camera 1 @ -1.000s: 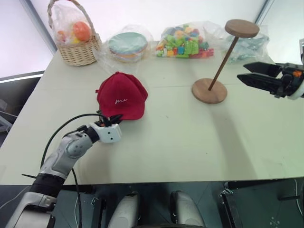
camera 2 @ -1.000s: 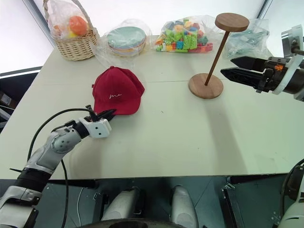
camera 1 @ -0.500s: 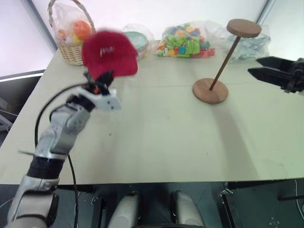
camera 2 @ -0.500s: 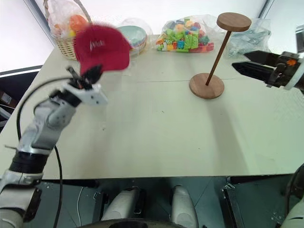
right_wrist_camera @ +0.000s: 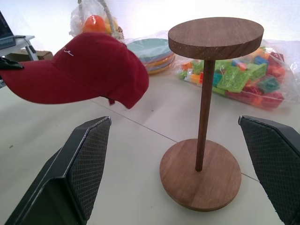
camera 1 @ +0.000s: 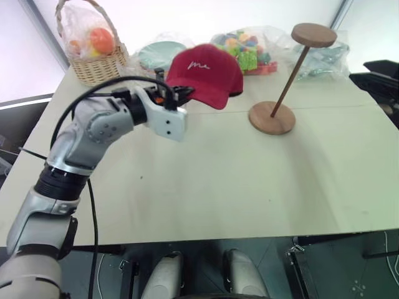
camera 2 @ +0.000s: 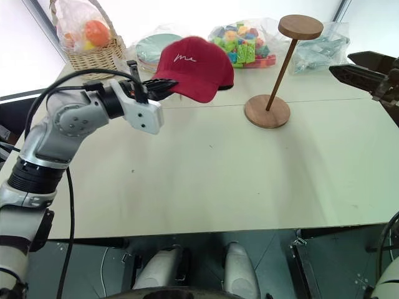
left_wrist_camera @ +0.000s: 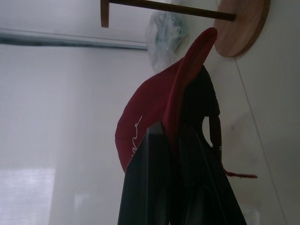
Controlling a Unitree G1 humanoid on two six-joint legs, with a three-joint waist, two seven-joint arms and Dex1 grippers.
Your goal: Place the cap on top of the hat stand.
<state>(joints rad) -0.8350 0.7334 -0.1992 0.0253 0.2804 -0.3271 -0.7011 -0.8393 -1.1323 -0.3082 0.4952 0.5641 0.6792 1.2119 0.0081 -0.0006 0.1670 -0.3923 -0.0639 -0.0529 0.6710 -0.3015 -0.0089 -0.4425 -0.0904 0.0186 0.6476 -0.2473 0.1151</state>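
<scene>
head views: the left gripper (camera 2: 163,88) is clamped tight on the brim of the cap (camera 2: 194,59), holding it in the air above the table (camera 2: 218,180), off to the left of the hat stand (camera 2: 274,68). the cap is clear of the stand, whose top disc is bare. the right gripper (camera 2: 368,67) sits at the right edge, level with the stand, fingers spread apart with nothing between them. along the far edge of the table are a basket (camera 2: 87,43), a bagged stack of plates (camera 2: 154,47) and a bag of toy blocks (camera 2: 246,40).

left wrist view: the black fingers (left_wrist_camera: 150,187) pinch the red brim, the crown of the cap hanging beyond them, the stand's base further off.

right wrist view: the two fingers (right_wrist_camera: 79,164) stand wide apart, empty, with the stand between them and the lifted cap beside it, not touching.
</scene>
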